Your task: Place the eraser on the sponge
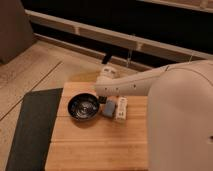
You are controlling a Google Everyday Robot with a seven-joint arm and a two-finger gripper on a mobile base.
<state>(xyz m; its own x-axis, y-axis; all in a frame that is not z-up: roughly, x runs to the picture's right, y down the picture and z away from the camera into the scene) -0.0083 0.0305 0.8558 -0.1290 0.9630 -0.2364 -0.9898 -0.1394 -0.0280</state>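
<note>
The sponge (109, 108), a small blue-grey block, lies on the wooden table (100, 145) just right of the black bowl. Touching or nearly touching its right side is a longer white bar, the eraser (121, 108), flat on the wood. My arm (145, 82) reaches in from the right over the table's far edge. Its gripper (103, 99) hangs down at the sponge's upper left corner, between the bowl and the sponge. It holds nothing that I can make out.
A black bowl (83, 107) stands left of the sponge. A dark mat (32, 127) covers the floor left of the table. A dark rail and ledge (120, 42) run behind. My white body (182, 125) fills the right side.
</note>
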